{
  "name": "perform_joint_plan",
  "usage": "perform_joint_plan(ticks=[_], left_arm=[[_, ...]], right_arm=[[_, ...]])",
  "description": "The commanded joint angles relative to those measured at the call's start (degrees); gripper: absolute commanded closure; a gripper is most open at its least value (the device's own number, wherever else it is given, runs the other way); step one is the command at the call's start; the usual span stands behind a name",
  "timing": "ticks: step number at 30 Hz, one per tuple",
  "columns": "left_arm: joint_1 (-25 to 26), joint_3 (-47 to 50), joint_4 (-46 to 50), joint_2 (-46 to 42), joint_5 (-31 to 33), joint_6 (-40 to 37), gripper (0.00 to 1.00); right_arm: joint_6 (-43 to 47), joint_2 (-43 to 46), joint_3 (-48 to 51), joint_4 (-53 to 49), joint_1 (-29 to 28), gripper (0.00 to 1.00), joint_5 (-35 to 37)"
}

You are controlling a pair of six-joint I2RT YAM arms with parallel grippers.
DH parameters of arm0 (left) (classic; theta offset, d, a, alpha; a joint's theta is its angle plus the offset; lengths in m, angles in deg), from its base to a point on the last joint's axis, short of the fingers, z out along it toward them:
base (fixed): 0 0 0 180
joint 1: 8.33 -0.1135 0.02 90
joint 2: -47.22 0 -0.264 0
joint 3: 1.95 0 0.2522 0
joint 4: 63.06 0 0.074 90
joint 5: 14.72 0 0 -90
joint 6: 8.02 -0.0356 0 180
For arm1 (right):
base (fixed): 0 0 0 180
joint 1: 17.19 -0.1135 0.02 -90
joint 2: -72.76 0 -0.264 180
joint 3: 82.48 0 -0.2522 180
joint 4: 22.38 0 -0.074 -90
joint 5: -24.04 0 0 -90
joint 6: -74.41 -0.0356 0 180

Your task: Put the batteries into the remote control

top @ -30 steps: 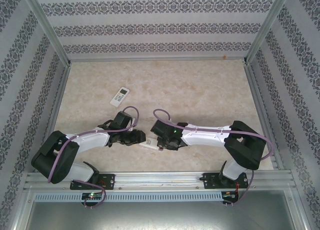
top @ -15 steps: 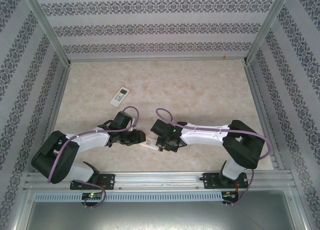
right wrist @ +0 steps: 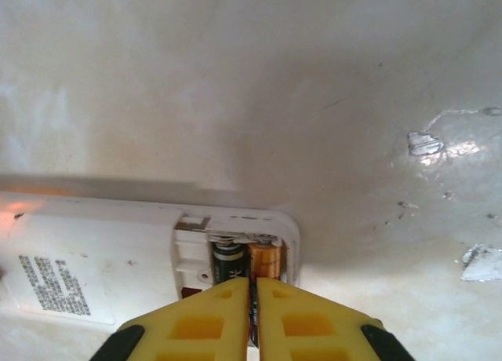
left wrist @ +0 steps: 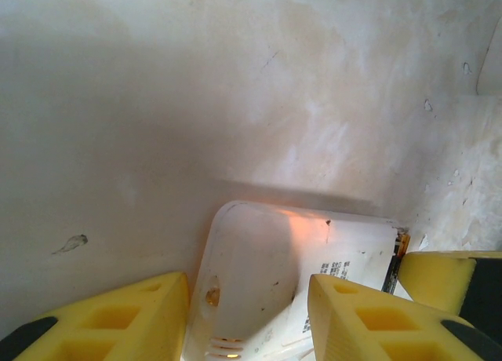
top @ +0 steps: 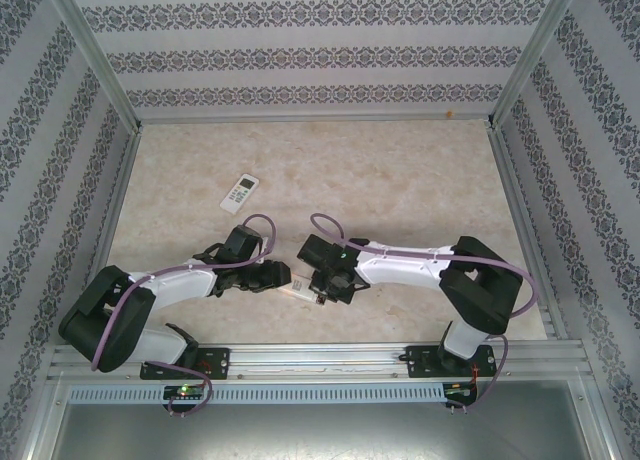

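Note:
A white remote control (left wrist: 259, 282) lies back-up on the table near the front edge. My left gripper (left wrist: 249, 322) is shut on its rounded end, with one yellow finger (left wrist: 110, 318) at each side. The remote control (right wrist: 86, 259) has its battery bay open at the other end. Two batteries lie side by side in the bay, a black one (right wrist: 229, 263) and an orange one (right wrist: 265, 260). My right gripper (right wrist: 252, 314) is shut, and its tips rest on top of the two batteries. In the top view the left gripper (top: 278, 277) and right gripper (top: 322, 285) meet over the remote control (top: 298, 289).
A second small white remote (top: 240, 192) lies farther back on the left of the marble-patterned table (top: 420, 180). Patterned walls and metal rails enclose the table on three sides. The right gripper's yellow finger (left wrist: 439, 278) shows close beside the left gripper.
The right arm's wrist has shifted slightly to the left over the remote. The left arm and the remote have stayed almost still.

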Motion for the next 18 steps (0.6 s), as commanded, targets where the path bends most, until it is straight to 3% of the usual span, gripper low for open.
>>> perform_joint_plan(ticks=[1,5,13,18], left_arm=[[1.4,0.4,2.1,0.2,-0.7,-0.4,0.55],[1.4,-0.1,2.4,0.4,-0.1,-0.9,0.55],[1.4,-0.6,2.4,0.6,0.1,-0.7,0.55],[1.4,-1.0,2.8,0.3,0.4,-1.2,0.52]], right_arm=[[5.3,3.1,-2.2,-4.7,-1.4,0.83,3.9],[8.5,4.2,-2.7,-3.9,-1.3,0.81,6.9],[11.9,-2.8,-0.6,1.3,-1.4,0.83,6.3],[17.5,3.0,-2.8,-1.7,-1.2,0.82,11.4]])
